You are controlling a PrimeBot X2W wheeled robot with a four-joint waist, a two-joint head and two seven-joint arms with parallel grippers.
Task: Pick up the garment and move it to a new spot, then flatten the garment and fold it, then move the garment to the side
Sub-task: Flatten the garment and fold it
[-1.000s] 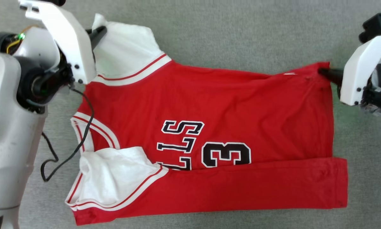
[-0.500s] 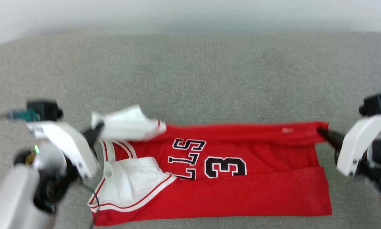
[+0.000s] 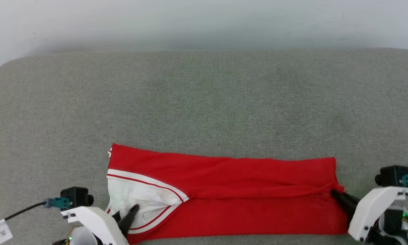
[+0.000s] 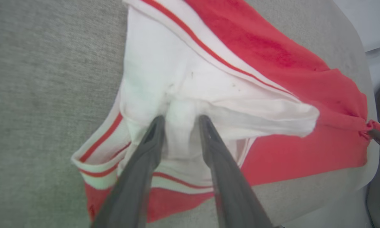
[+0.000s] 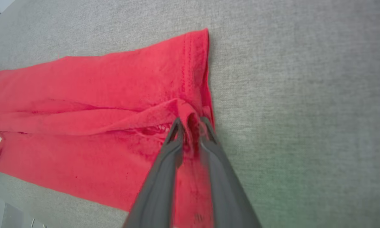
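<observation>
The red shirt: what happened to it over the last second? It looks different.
Both grippers pulled the far edge of the garment toward the robot and laid it over the front, folding it into a narrow band; the lettering is now covered. The head camera also tilted up. The left gripper has let go of the white sleeve. Unchanged: the right gripper pinches the red hem, and the garment lies on the grey surface.

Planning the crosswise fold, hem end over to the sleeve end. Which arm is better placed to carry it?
Right, probably: the right tool pinches the hem corner of the shirt, while the left tool is open over the white sleeve at the other end.
</observation>
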